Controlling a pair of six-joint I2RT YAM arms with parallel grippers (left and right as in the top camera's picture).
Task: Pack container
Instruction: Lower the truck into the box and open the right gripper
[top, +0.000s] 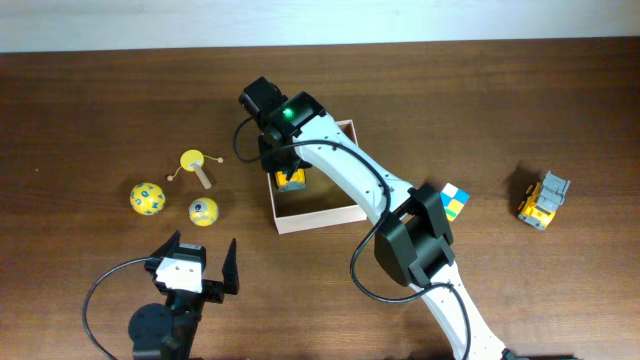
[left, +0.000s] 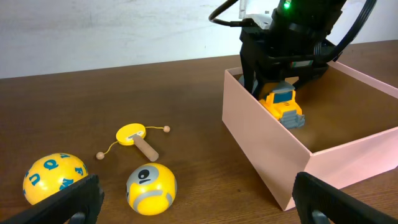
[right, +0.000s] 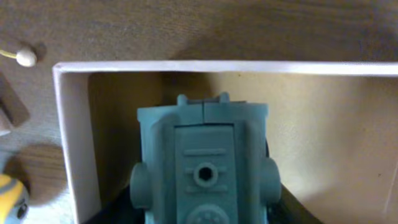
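The container (top: 315, 222) is a shallow open box, pale outside and tan inside, near the table's middle; its near wall (left: 261, 149) and white rim (right: 68, 137) show in the wrist views. My right gripper (top: 290, 170) reaches down into its back left corner, opening around a yellow and grey toy truck (top: 292, 179) that tilts low over the box floor (left: 283, 106). The truck's grey underside (right: 202, 162) fills the right wrist view between the dark fingers. My left gripper (top: 205, 262) stands wide open and empty near the front edge (left: 199, 205).
Left of the box lie a yellow ball with blue letters (top: 147, 198), a yellow and grey ball (top: 203, 211) and a yellow rattle drum on a wooden stick (top: 195, 165). A colour cube (top: 455, 199) and another yellow truck (top: 543, 200) sit to the right.
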